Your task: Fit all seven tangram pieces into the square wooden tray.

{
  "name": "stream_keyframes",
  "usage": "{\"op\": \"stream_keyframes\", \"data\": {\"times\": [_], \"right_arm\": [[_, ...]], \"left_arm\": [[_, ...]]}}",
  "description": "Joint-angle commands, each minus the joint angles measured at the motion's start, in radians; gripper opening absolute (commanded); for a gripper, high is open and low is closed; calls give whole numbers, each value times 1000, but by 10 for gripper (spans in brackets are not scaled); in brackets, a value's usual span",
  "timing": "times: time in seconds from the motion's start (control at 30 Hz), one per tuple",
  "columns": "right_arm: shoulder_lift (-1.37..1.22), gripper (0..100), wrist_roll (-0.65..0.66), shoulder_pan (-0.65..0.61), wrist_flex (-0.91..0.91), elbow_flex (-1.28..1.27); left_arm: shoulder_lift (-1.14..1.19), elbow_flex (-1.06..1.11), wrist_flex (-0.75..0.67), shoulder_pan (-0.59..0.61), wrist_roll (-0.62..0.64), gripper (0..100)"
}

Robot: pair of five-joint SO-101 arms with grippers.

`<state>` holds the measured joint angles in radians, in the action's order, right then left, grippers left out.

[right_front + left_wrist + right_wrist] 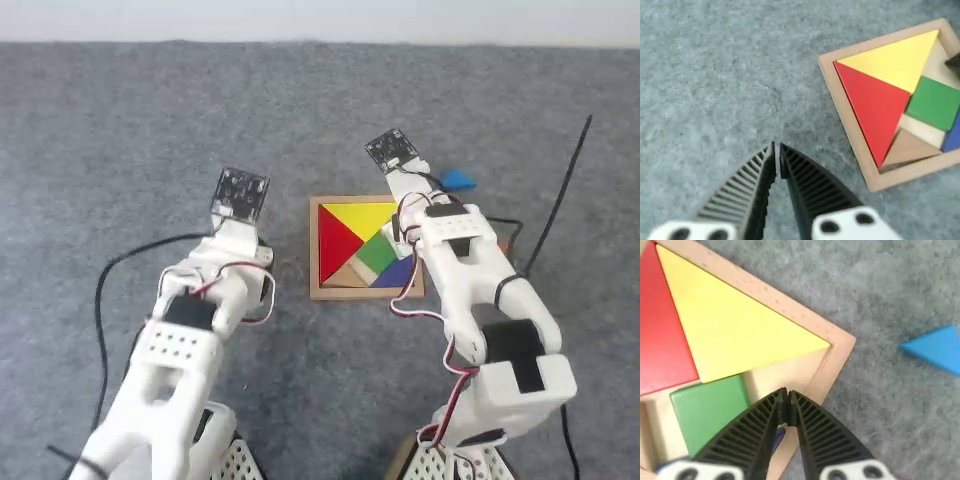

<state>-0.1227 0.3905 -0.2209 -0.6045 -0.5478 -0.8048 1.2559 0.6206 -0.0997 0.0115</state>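
Right jaws closed over the tray [840, 347] gap, left jaws closed too, probably empty; dipping now could knock the green square [710, 410] askew.

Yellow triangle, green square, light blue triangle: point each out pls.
yellow triangle [735, 325], right wrist view, middle of its top face.
green square [935, 102], left wrist view, centre of its top face.
light blue triangle [937, 349], right wrist view, middle of the part in frame.

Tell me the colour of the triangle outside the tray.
The triangle is blue; best in the right wrist view.
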Motion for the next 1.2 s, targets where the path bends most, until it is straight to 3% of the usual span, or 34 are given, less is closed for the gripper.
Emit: {"op": "stream_keyframes", "data": {"times": [0.0,0.7,1.0,1.17], "right_arm": [[4,7,60,-24,8,61],[10,7,95,-163,-139,60],[12,7,152,-229,-139,40],[12,7,264,-288,-166,38]], "left_arm": [[-135,24,41,8,12,12],[-207,45,48,8,9,12],[-212,54,46,8,9,12],[-212,54,44,8,9,12]]}}
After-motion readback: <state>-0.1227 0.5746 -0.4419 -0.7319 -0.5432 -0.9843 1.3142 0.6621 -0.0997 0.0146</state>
